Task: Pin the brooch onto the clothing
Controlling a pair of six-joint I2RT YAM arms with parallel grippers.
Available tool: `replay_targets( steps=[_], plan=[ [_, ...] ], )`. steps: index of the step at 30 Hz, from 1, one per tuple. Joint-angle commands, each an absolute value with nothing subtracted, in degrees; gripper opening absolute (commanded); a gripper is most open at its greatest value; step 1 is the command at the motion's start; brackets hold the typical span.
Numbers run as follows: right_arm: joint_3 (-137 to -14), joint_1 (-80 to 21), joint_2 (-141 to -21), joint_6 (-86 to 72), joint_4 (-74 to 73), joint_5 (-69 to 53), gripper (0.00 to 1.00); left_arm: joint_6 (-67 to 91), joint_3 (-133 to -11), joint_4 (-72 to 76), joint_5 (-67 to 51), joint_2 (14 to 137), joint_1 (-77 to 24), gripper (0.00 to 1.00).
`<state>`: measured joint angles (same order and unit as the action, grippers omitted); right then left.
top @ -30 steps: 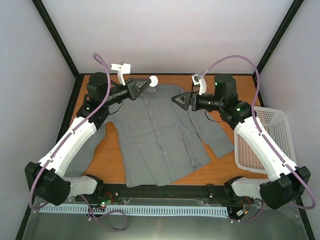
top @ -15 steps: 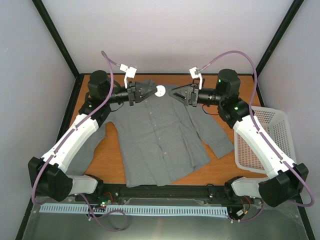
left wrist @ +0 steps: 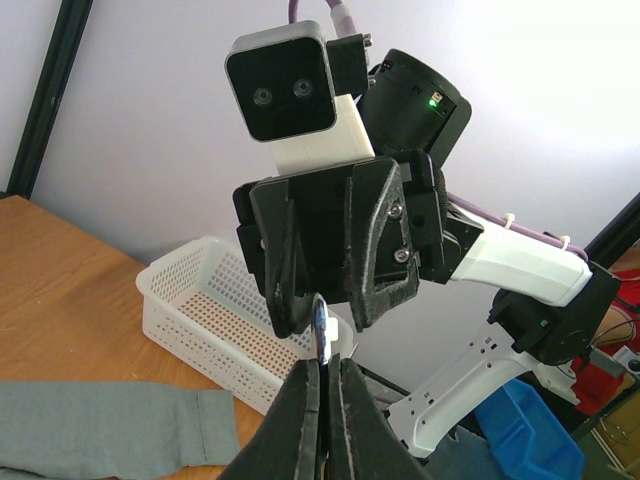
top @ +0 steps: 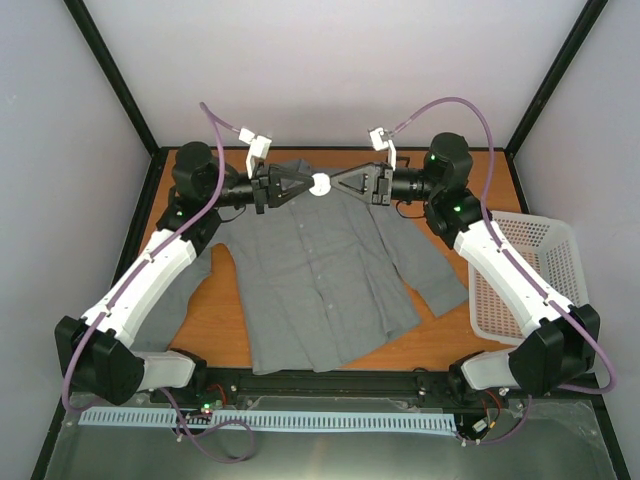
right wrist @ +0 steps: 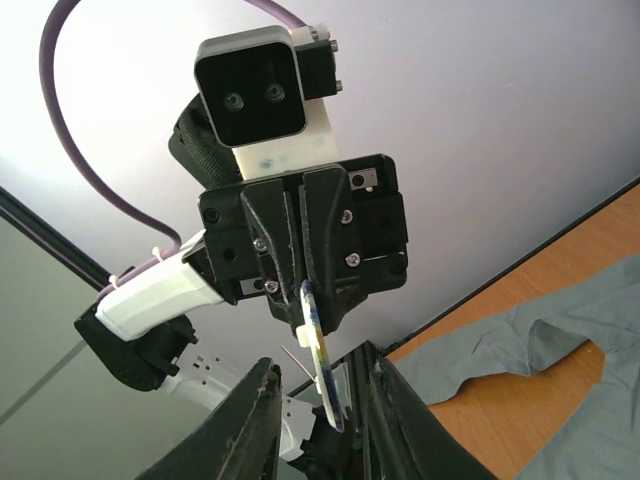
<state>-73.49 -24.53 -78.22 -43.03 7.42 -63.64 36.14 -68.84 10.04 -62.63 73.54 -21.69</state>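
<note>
The brooch [top: 321, 184] hangs in the air above the collar of the grey clothing [top: 320, 270], which lies spread flat on the table. My left gripper [top: 310, 184] is shut on one edge of the brooch. In the left wrist view the brooch [left wrist: 322, 338] sticks up edge-on from the shut left gripper [left wrist: 327, 365]. My right gripper [top: 335, 184] faces it tip to tip. In the right wrist view the brooch [right wrist: 322, 365] stands between the right gripper's [right wrist: 318, 362] two fingers, a gap on each side, its pin sticking out.
A white mesh basket [top: 545, 270] stands at the table's right edge, also in the left wrist view as the basket [left wrist: 200, 310]. A shirt sleeve [left wrist: 100, 430] lies on the orange table [top: 215, 320]. Black frame posts and pale walls enclose the cell.
The right gripper has swung left to meet the left one, and its jaws have narrowed around the brooch. The left gripper carried the brooch slightly right and lower.
</note>
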Motion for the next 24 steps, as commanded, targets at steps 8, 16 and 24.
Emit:
replay_targets(
  steps=[8,16,24],
  plan=[
    [-73.6,-26.1,-79.1,-43.6,10.2,-66.6,0.13,38.0,-69.6,13.1,-63.2,73.6,-22.0,0.01],
    [-73.9,-26.5,-80.4,-43.4,10.0,-67.1,0.13,37.9,-70.3,13.1,-63.5,73.7,-22.0,0.01],
    [-74.5,-26.5,-78.5,-36.1,3.2,-64.5,0.03,33.5,-71.9,4.6,-61.3,73.2,-22.0,0.36]
  ],
)
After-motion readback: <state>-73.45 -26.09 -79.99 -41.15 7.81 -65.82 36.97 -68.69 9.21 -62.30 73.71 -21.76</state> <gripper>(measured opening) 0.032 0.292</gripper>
